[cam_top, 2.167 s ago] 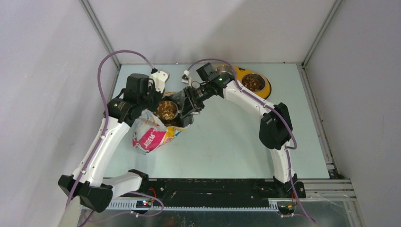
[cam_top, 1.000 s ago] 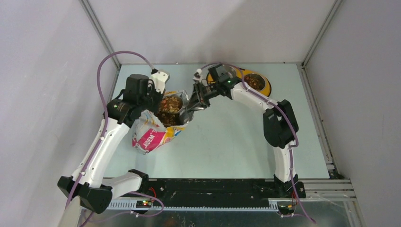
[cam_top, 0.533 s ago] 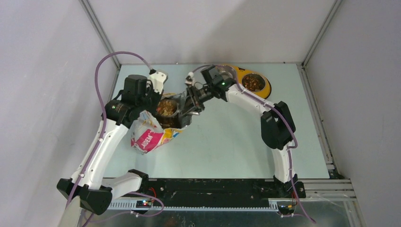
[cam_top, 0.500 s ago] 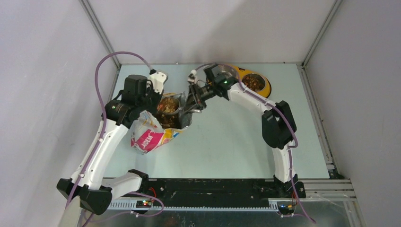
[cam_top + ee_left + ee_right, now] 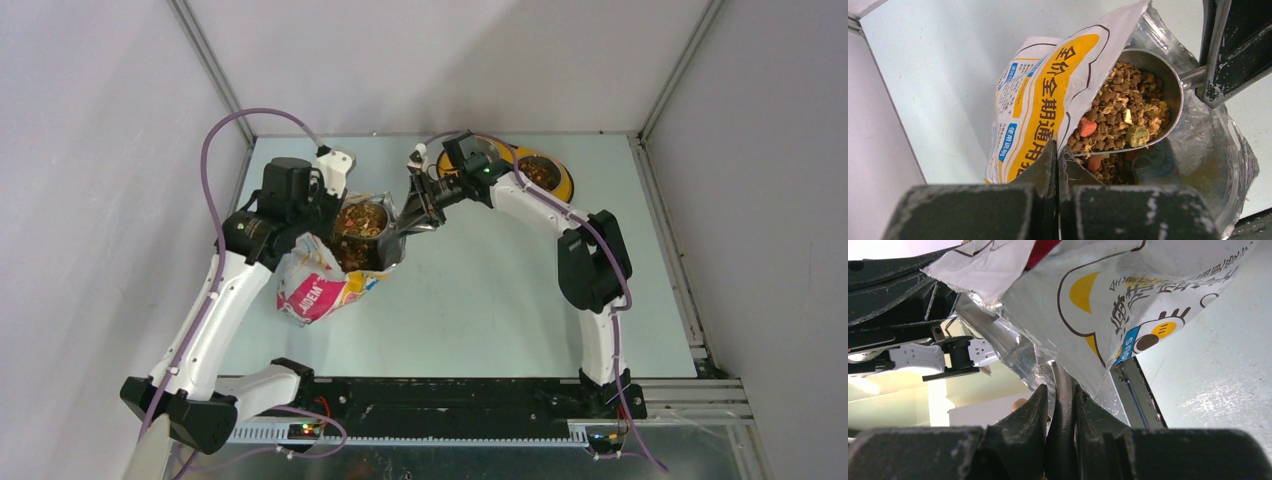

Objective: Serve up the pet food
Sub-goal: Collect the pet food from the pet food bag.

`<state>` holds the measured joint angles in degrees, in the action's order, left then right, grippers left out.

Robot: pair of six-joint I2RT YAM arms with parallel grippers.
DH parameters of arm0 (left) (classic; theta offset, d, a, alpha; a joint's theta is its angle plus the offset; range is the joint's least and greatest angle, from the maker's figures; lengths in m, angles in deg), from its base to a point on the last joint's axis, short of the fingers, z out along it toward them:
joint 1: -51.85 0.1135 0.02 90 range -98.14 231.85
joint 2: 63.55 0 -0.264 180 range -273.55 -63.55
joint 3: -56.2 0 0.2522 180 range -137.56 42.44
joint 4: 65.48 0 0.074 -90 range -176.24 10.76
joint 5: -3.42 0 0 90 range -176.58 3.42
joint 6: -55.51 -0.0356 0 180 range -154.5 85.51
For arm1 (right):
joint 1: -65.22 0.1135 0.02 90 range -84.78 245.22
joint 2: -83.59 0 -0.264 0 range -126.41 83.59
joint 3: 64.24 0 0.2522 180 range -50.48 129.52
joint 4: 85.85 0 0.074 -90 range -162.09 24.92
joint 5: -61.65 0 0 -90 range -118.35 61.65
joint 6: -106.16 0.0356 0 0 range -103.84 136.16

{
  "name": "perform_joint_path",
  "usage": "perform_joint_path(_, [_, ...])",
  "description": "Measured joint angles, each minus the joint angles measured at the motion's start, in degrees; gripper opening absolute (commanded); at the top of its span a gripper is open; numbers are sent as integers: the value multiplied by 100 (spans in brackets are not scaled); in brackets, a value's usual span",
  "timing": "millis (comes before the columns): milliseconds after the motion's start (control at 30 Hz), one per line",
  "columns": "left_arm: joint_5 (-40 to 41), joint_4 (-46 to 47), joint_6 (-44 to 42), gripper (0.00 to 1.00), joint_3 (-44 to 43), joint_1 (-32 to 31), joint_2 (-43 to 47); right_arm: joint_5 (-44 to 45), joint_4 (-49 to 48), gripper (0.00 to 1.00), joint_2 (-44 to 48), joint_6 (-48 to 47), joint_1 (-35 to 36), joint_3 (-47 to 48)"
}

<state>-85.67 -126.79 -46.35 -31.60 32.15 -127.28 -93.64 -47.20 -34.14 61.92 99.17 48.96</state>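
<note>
The pet food bag [image 5: 318,285] stands open on the left of the table, and its white and yellow side [image 5: 1048,100] fills the left wrist view. My left gripper [image 5: 1057,150] is shut on the bag's rim, holding the mouth open. A grey metal scoop [image 5: 362,218] heaped with brown kibble [image 5: 1123,110] hangs in the bag's mouth. More kibble lies inside the bag below it. My right gripper [image 5: 1060,390] is shut on the scoop's handle [image 5: 1064,412], seen in the top view at the bag's right [image 5: 422,200].
The yellow double-bowl feeder [image 5: 562,185] sits at the back right of the table. Its right bowl holds kibble [image 5: 538,173], and my right arm covers the left bowl. Grey walls close in the table on three sides.
The right gripper moved the scoop left in the bag's mouth, then drew it back to the right, full of kibble. The left arm and the bag stayed put.
</note>
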Motion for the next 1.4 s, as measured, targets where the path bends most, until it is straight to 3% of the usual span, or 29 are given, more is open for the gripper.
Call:
perform_joint_path(333, [-2, 7, 42, 0, 0, 26, 0, -142, 179, 0, 407, -221, -151, -262])
perform_joint_path(767, [-94, 22, 129, 0, 0, 127, 2, -131, 1342, 0, 590, -1285, -262, -254])
perform_joint_path(1400, [-160, 31, 140, 0, 0, 223, 2, -221, 1821, 0, 898, -1631, -599, -254])
